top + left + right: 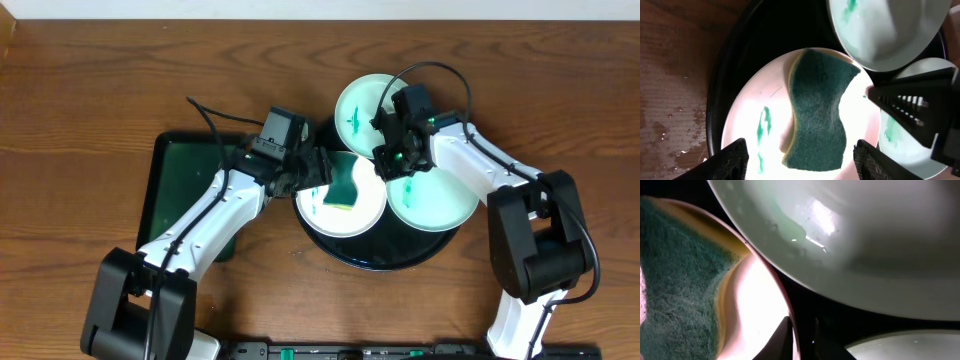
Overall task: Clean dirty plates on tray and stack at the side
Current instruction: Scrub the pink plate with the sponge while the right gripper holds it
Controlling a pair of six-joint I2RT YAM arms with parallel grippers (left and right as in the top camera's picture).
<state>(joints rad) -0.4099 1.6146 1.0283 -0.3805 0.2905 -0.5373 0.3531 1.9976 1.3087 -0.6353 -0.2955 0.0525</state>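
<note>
Left hand (pixel 801 152) spread open, empty, over green scouring sponge (pixel 817 115) lying on smeared white round plate (pixel 747 115) on large round black tray (pixel 375 262), mid-width on wooden bench (pixel 100 80) nearer its near edge; right hand (pixel 400 158) at that plate's right rim, nearly shut, whether still closing not discernible.

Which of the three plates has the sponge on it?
The front-left plate, nearest the robot: the green sponge lies on it. The back plate and the right plate carry only green smears.
</note>
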